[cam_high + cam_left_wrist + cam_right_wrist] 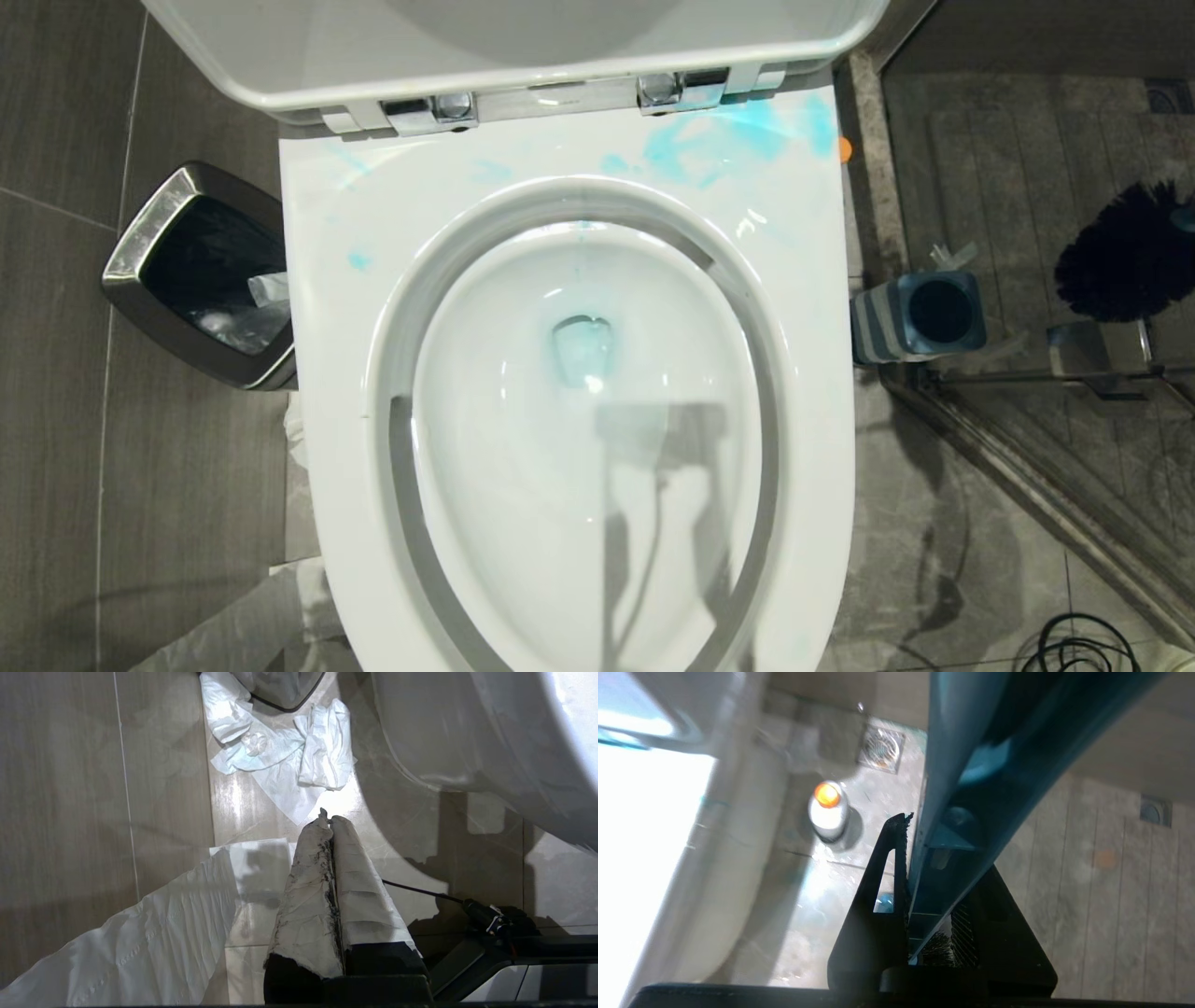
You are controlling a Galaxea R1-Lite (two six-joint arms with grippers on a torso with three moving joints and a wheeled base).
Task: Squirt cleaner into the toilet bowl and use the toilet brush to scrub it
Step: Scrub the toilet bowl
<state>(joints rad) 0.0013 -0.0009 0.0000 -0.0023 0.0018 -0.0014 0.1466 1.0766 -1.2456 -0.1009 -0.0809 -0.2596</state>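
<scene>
A: Which step is in hand now?

B: I judge the squirting is done. Blue cleaner (581,347) lies in the water of the toilet bowl (523,523), and there are blue smears on the rim near the hinges. The cleaner bottle (827,812), white with an orange cap, stands on the floor beside the toilet. So this is the brush step.

A: Where is the toilet brush?

B: In the head view its dark bristle head (1125,252) is in the air at the right, past its blue holder (920,317), which stands empty on the floor close to the toilet. The right gripper (924,877) is clenched around the teal handle (962,765); the wrist view shows the handle running between its black fingers.

A: And the left arm?

B: The left gripper (329,826) is parked low near the toilet base, its wrapped fingers pressed together and holding nothing. White paper lies on the tiles under it.

A: What does the next move ask for?

B: I think the brush head must travel over the rim toward the middle, then go down into the bowl without hitting the seat. The grip must stay firm, because scrubbing pushes the handle sideways.
</scene>
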